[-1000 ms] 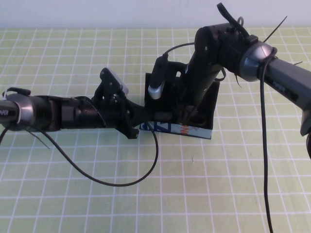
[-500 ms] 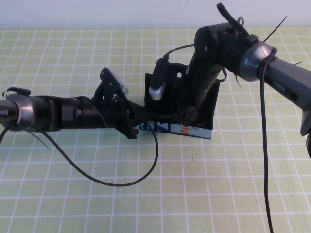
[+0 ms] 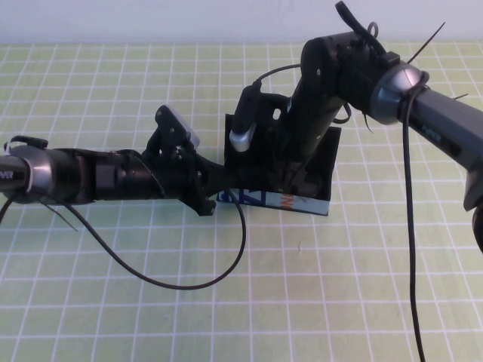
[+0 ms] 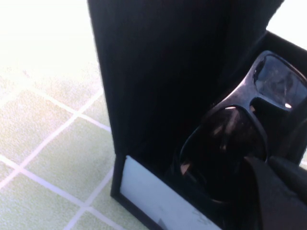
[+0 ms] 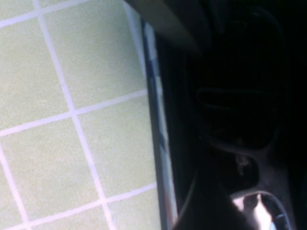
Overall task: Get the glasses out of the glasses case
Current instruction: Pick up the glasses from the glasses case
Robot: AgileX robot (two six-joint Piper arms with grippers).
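Observation:
The glasses case [image 3: 302, 202] stands open in the middle of the mat, with its black lid [image 3: 326, 149] raised at the back and its light-blue strip facing front. The black glasses [image 4: 225, 143] lie inside it, also seen from the right wrist [image 5: 240, 110]. My left gripper [image 3: 226, 185] is at the case's left end and is shut on its wall, with one finger [image 4: 273, 196] over the interior. My right gripper [image 3: 294, 181] reaches down into the case from above. It is open, with a finger [image 5: 211, 206] beside the frame.
The case and both arms sit on a green mat with a white grid [image 3: 339, 286]. A black cable [image 3: 189, 283] loops over the mat in front of the left arm. A white wall [image 3: 151, 19] borders the far edge.
My right gripper's jaws have spread apart inside the case. The left arm, the case and the glasses have not moved.

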